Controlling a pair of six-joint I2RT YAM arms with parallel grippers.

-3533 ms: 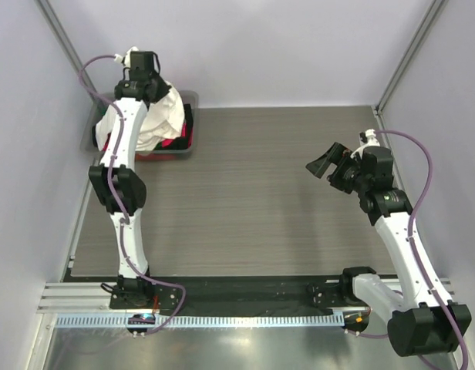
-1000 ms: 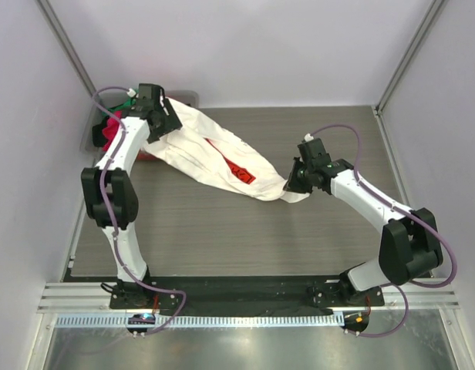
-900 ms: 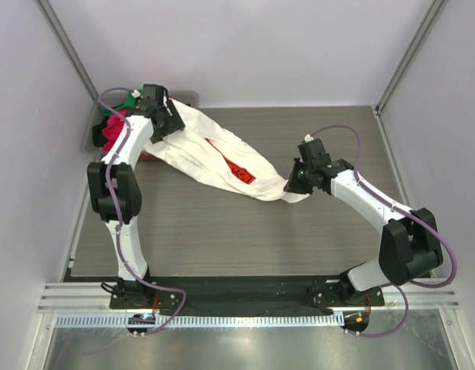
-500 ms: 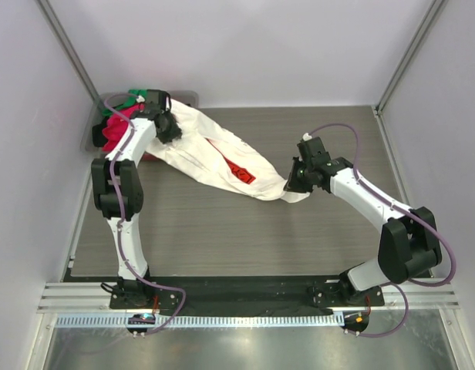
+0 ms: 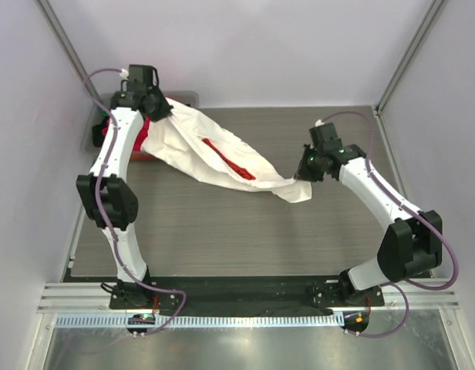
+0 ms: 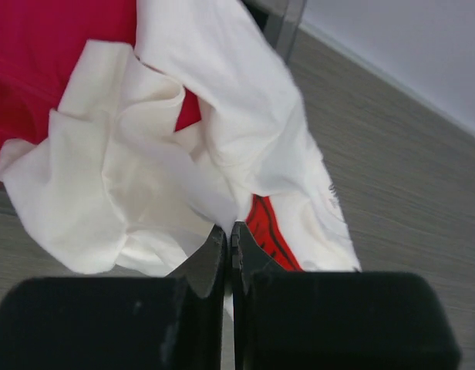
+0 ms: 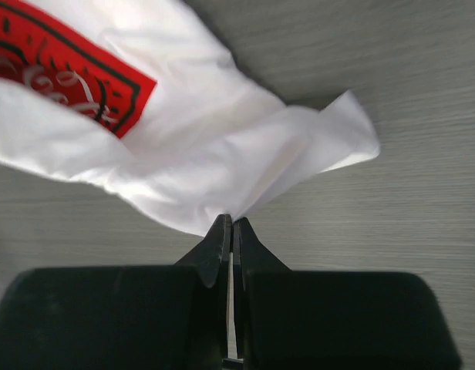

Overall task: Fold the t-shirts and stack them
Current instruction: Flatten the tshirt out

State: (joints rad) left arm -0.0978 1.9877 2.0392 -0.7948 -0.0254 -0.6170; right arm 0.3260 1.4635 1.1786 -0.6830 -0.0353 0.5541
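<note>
The white shirt [image 5: 214, 154] stretched across the desk [image 5: 222, 223] between my hands. Its far-left end lay over the grey bin [image 5: 190, 98], which held a pink-red shirt [image 6: 45, 69]. My left hand [image 6: 228, 233] was clenched on that end, and my right hand [image 7: 230, 223] was clenched on the opposite corner.

Top camera hangs above and behind the arm bases, looking down on the whole table [image 5: 222, 231], with the cream-white t-shirt [image 5: 183, 142] slung across it. Left wrist camera sits tight over the shirt's bunched end, peering past the left gripper [image 6: 228, 233]. Right wrist camera crowds the shirt's opposite tip, facing the tabletop past the right gripper [image 7: 228, 225]. All three catch the shirt's red print [image 5: 231, 163].
</note>
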